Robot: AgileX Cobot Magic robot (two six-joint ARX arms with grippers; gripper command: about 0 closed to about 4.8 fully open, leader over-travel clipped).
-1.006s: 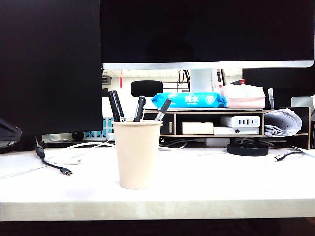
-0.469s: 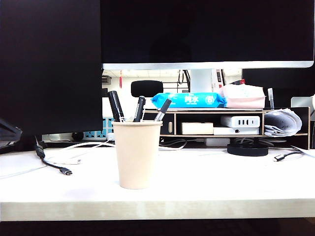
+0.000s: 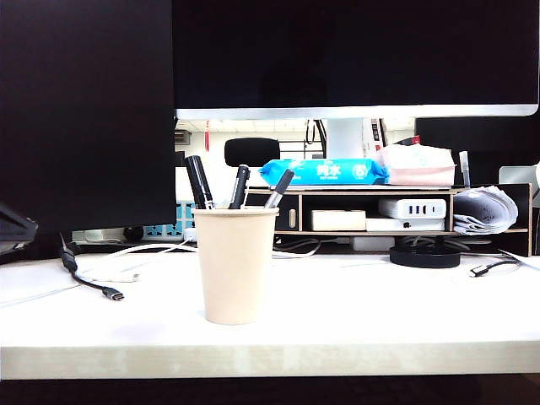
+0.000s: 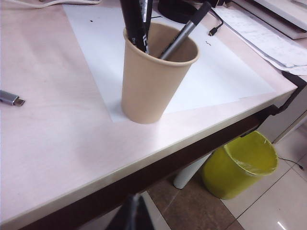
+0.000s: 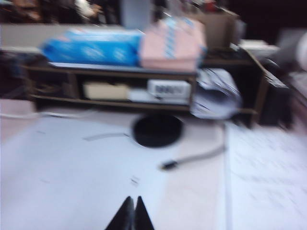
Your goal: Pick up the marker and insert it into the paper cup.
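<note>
Looks basically done: the marker (image 3: 198, 181) stands in the paper cup (image 3: 234, 266) mid-tabletop (image 3: 380, 312). Right pincer (image 5: 131, 215) is shut, empty, out of the exterior view; left pincer (image 4: 130, 215) only partly visible, can't tell. Next is just parking

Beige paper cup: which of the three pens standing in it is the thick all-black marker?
The leftmost one in the exterior view, the thick all-black marker. It is stouter and stands tallest above the beige paper cup; the two slimmer dark pens have grey sections.

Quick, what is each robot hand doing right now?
Left end effector: shut, holding nothing.
Right end effector: shut, holding nothing.
</note>
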